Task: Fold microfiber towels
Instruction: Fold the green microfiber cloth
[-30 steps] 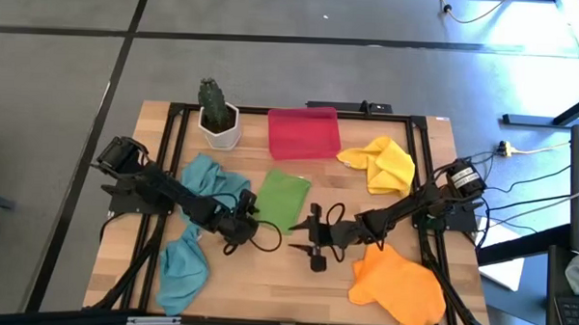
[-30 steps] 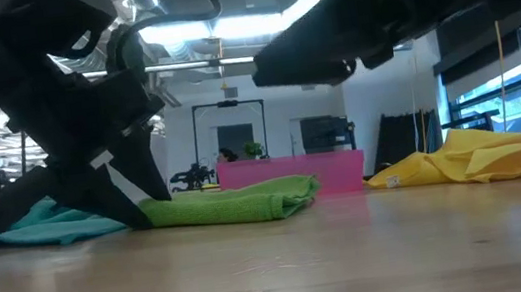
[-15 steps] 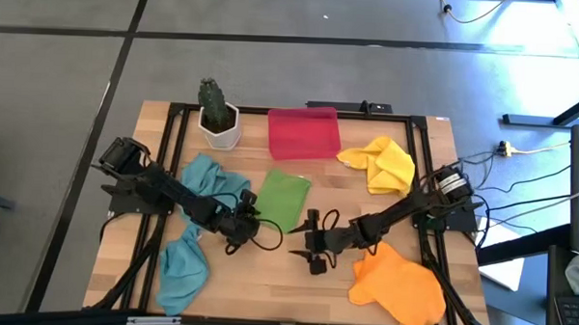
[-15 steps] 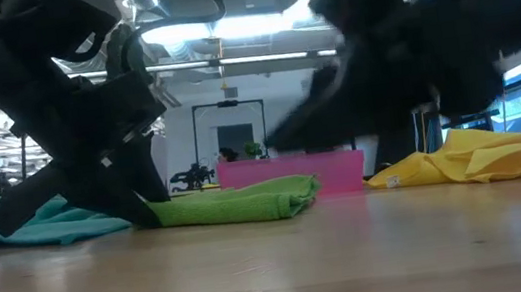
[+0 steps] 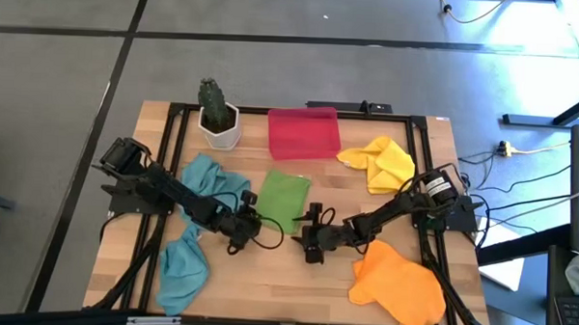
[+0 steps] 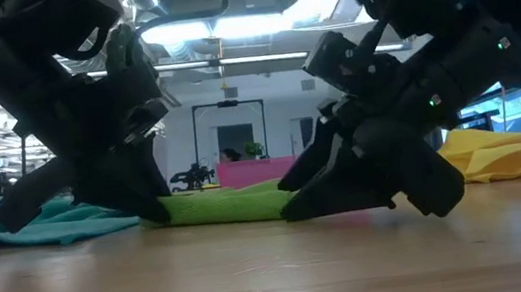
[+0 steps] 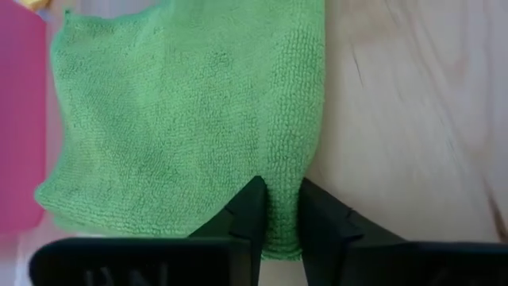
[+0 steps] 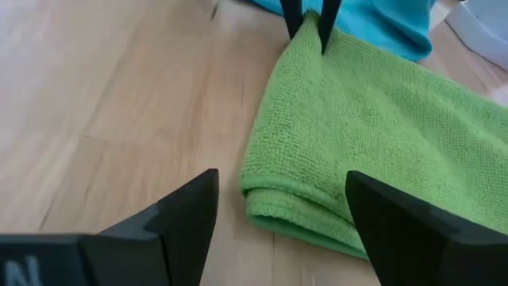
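A lime green towel (image 5: pixel 283 196), folded, lies flat mid-table. My left gripper (image 5: pixel 255 221) is shut on its near left corner. My right gripper (image 5: pixel 306 233) is open and low over the table at the towel's near right corner (image 8: pixel 274 199). Its two fingers (image 8: pixel 186 218) stand on either side of that corner; whether they touch it I cannot tell. A teal-blue towel lies crumpled at the left. A yellow towel (image 5: pixel 381 164) lies at the far right and an orange one (image 5: pixel 401 287) at the near right. My left gripper pinches the green towel's edge at its near left corner (image 7: pixel 278 226) between its two fingers (image 7: pixel 252 208). They come slanting down from the table's left. How many layers they hold I cannot tell. The towel (image 7: pixel 182 119) lies flat on the table.
A red tray (image 5: pixel 303 132) stands at the far middle, and a potted cactus (image 5: pixel 217 112) to its left. Black frame rails (image 5: pixel 174 158) run along the table's sides. Bare wood (image 5: pixel 276 278) lies between the green towel and the near edge.
My right gripper has come down to table height at the green towel's near right corner. The green towel has stayed flat where it was.
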You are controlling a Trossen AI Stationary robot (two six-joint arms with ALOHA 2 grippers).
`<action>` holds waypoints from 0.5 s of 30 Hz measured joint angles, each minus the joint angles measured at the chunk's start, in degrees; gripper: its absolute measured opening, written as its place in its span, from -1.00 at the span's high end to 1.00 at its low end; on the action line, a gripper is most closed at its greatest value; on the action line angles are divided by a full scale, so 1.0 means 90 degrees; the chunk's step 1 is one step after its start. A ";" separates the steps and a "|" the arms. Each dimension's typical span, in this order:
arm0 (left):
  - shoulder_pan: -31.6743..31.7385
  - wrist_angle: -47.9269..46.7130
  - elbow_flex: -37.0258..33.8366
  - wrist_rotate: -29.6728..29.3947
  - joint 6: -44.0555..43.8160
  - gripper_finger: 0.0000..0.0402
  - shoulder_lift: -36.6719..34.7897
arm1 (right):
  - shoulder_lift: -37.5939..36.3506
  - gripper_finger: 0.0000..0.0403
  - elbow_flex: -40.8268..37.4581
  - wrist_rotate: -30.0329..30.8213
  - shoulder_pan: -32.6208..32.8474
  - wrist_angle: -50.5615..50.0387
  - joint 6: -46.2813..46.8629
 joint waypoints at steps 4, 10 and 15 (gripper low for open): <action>0.0000 0.0030 0.0002 -0.0023 -0.0194 0.79 -0.0002 | -0.0002 -0.31 0.0002 -0.0019 -0.0019 -0.0010 -0.0264; -0.0003 0.0046 0.0010 0.0129 -0.0256 0.94 -0.0007 | -0.0007 -0.04 0.0002 -0.0003 -0.0028 -0.0134 -0.0341; -0.0005 0.0076 0.0010 0.0271 -0.0375 0.98 -0.0015 | -0.0015 0.33 0.0002 0.0017 -0.0034 -0.0190 -0.0399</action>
